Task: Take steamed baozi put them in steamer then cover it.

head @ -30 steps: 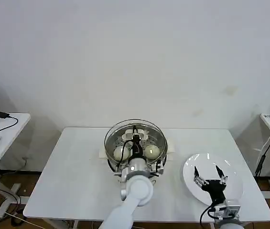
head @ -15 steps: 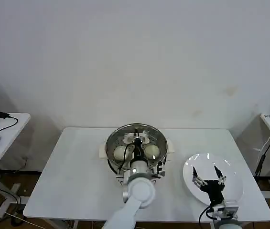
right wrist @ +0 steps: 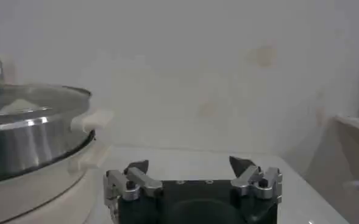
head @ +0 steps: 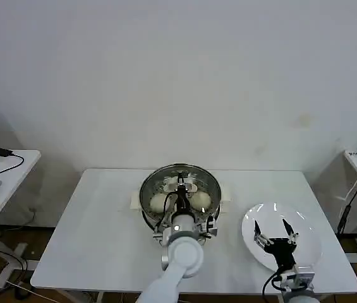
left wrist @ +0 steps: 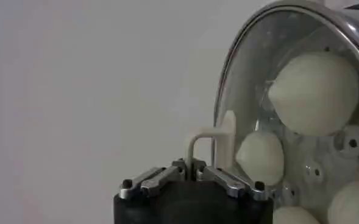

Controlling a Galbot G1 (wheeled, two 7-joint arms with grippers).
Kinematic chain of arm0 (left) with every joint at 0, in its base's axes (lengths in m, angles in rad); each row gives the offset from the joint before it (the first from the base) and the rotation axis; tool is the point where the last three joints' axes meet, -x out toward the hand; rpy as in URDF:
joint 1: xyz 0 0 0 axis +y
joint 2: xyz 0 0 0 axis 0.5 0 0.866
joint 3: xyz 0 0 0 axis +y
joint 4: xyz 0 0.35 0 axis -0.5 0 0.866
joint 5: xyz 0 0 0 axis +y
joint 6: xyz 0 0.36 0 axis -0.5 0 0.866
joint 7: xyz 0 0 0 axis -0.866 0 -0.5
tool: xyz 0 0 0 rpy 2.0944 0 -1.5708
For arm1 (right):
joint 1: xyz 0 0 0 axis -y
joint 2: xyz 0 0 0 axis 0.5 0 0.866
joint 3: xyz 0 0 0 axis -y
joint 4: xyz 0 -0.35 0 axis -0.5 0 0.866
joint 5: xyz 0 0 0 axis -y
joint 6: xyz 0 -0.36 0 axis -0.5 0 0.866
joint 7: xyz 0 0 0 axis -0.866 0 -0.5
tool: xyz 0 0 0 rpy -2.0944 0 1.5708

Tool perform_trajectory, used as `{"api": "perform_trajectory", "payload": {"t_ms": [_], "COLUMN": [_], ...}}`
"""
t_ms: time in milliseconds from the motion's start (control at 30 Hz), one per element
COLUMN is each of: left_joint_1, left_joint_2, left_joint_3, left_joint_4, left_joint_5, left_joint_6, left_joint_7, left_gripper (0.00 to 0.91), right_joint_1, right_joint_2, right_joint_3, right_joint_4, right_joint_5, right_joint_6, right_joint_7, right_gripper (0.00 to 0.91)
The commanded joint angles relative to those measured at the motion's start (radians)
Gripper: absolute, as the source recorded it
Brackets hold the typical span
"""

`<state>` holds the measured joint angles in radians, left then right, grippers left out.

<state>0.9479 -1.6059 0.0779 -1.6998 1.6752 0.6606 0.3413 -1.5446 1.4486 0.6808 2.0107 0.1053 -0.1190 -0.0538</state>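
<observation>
The left gripper (head: 179, 187) sits over the middle of the steamer (head: 179, 214), its fingers drawn close together around the white handle (left wrist: 206, 143) of the clear glass lid (head: 179, 173); the left wrist view shows the handle's thin loop rising between the two metal fingertips (left wrist: 144, 182), which pinch it. The lid lies down on the steamer's rim, and through the glass the steamed baozi (left wrist: 315, 91) show as smooth cream-white buns resting on the perforated tray. In the head view two of them (head: 160, 201) are clear on either side of the gripper. The right gripper (head: 273, 235) hangs above the flat white plate (head: 309, 247) with its fingers spread wide and nothing between them; the right wrist view shows both dark fingertips (right wrist: 138, 166) well apart, with the steamer's steel wall (right wrist: 27, 143) and a white side handle (right wrist: 92, 119) off to one side. Steamer and plate stand apart on a white table (head: 96, 233) set against a plain white wall (head: 178, 76). A second white desk (head: 14, 183) at the robot's left carries a dark mouse and cable. The left arm (head: 179, 252) reaches forward from the table's near edge straight to the steamer, and the right arm is low at the near edge beside the plate.
</observation>
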Motion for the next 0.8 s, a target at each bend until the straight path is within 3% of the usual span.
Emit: {"api": "perform_trajectory", "payload": {"t_ms": [33,167,200,233,800], "left_joint_1": [0.002,0.006,0.008,0.008,0.004], "left_joint_2": [-0.001,-0.002,-0.002,-0.002,-0.002], "left_joint_3": [-0.006,-0.006,-0.005,-0.006,-0.018], "left_joint_4": [-0.002,-0.008,-0.011,-0.016,-0.020], "left_joint_5": [-0.007,-0.015,-0.015,-0.019,-0.039], "left_joint_6": [-0.020,-0.021,-0.021,-0.022,-0.027], "left_joint_7": [-0.016,-0.010,-0.002,0.015,0.023], "left_gripper": [0.000,0.010,0.877,0.907,0.907], "right_joint_1": [-0.002,-0.003,-0.003,-0.003,-0.003], "right_joint_2": [-0.002,0.000,0.001,0.001,-0.001], "right_joint_3": [0.000,0.000,0.000,0.000,-0.002], "right_joint_4": [0.001,0.002,0.002,0.002,-0.003], "right_joint_5": [-0.002,-0.002,-0.003,-0.003,-0.004], "right_joint_6": [0.003,0.003,0.004,0.004,0.006], "right_joint_7": [-0.001,-0.001,-0.001,-0.002,-0.004], "right_gripper": [0.907,0.907,0.907,0.907,0.907]}}
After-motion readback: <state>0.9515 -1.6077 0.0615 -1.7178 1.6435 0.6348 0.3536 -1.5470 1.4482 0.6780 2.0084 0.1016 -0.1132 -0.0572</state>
